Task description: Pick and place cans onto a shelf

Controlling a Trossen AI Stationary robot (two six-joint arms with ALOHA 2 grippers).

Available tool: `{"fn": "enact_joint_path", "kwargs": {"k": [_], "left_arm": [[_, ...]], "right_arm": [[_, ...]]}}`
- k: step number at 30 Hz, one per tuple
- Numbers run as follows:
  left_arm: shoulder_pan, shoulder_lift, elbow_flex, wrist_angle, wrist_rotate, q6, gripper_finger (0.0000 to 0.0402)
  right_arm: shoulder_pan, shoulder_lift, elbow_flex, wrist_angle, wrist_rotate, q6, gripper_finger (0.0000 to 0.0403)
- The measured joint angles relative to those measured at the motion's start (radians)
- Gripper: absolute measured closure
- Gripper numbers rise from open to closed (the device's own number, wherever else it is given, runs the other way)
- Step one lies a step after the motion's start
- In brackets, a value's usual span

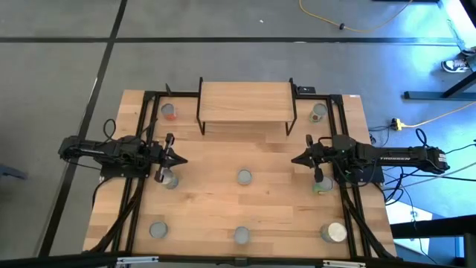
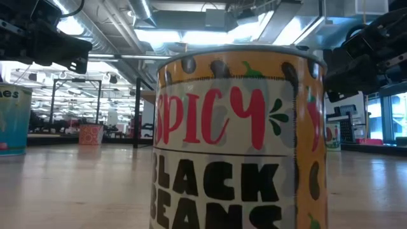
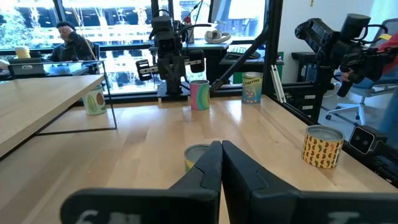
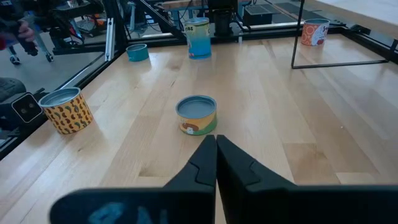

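Note:
Several cans stand upright on their bases, spread over the wooden table. One can (image 1: 244, 177) stands mid-table between my two grippers. A yellow bean can (image 1: 242, 236) at the near edge fills the low view (image 2: 238, 140). The shelf (image 1: 245, 104), a light plank on thin black legs, stands on the table's far middle. My left gripper (image 1: 182, 158) hovers shut at the left and points toward the middle can (image 3: 198, 155). My right gripper (image 1: 295, 158) hovers shut at the right, facing the same can (image 4: 196, 115). Neither holds anything.
A red-orange can (image 1: 169, 112) and another can (image 1: 318, 113) stand beside the shelf's legs. A blue can (image 1: 170, 179) is close under my left arm, a pink-green one (image 1: 322, 184) under my right. A wide can (image 1: 335, 233) and a low one (image 1: 158, 230) mark the near corners.

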Motion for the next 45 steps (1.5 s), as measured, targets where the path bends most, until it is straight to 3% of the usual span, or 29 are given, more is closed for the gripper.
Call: {"fn": "enact_joint_path", "kwargs": {"k": [3, 12, 18, 25, 34, 37, 42, 45], "left_arm": [[0.0, 0.0, 0.0, 0.0, -0.012, 0.002, 0.0401], [0.0, 0.004, 0.083, -0.028, -0.208, -0.129, 0.0401], [0.0, 0.026, 0.233, -0.21, -0.235, -0.172, 0.0401], [0.0, 0.173, 0.428, -0.343, -0.265, -0.163, 0.0401], [0.0, 0.392, 0.619, -0.443, -0.261, -0.171, 0.0401], [0.0, 0.442, 0.701, -0.533, -0.263, -0.255, 0.0401], [0.0, 0.543, 0.846, -0.802, -0.264, -0.42, 0.0401], [0.0, 0.597, 0.9, -0.892, -0.263, -0.491, 0.0401]], "right_arm": [[0.0, 0.0, 0.0, 0.0, 0.0, 0.022, 0.0397], [0.0, -0.001, 0.0, 0.043, 0.0, 0.031, 0.0397], [0.0, 0.0, 0.04, 0.054, 0.0, 0.045, 0.0397], [0.0, 0.0, 0.187, 0.013, 0.05, 0.022, 0.0397], [0.0, 0.034, 0.621, -0.655, 0.225, -0.031, 0.0397], [0.0, 0.067, 0.764, -0.835, 0.28, -0.031, 0.0397], [0.0, 0.124, 0.916, -1.064, 0.337, -0.028, 0.0397], [0.0, 0.152, 0.949, -1.113, 0.348, 0.008, 0.0397]]}}
